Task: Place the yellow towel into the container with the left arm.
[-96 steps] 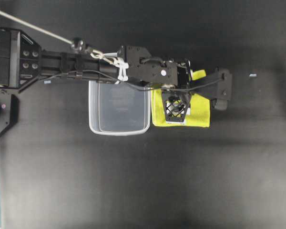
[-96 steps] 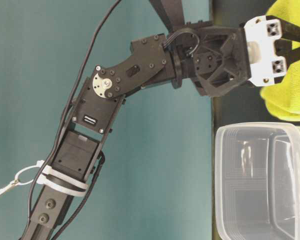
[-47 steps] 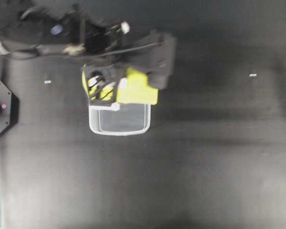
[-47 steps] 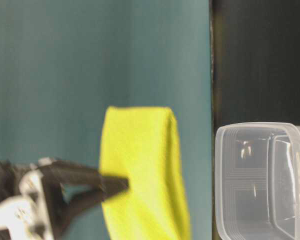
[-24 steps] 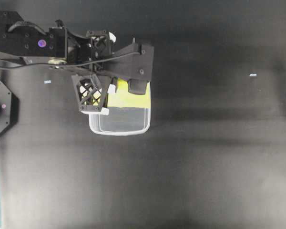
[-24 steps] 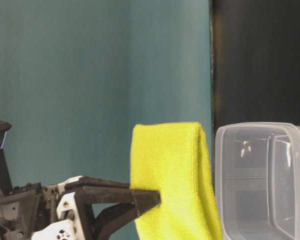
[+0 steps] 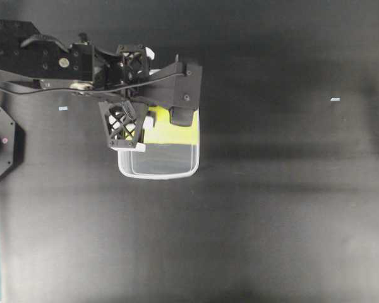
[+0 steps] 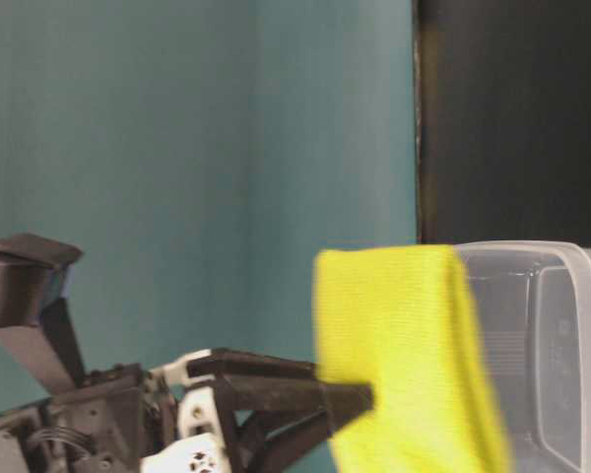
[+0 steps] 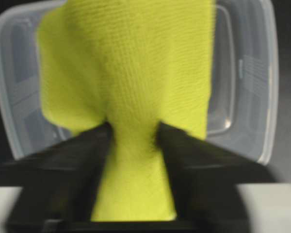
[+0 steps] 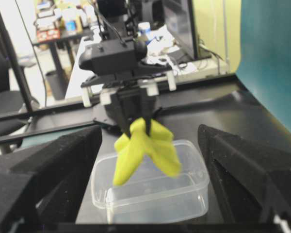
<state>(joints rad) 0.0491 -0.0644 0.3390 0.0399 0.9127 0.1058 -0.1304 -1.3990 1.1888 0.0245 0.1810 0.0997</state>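
While pinched in the left gripper (image 9: 134,141), yellow towel (image 9: 131,73), fuzzy and bunched, above the clear container (image 9: 247,87).

Overhead, the light is dim and even; the black counter (image 7: 271,208) soaks it up, with faint paler bands across it and a soft shadow just right of the container (image 7: 158,161). At table level the yellow towel (image 8: 404,360) is smeared by motion blur. In the left wrist view the towel's weave is fairly sharp while the dark jaws at the bottom are out of focus. The right wrist view is soft, its background room brightly lit.
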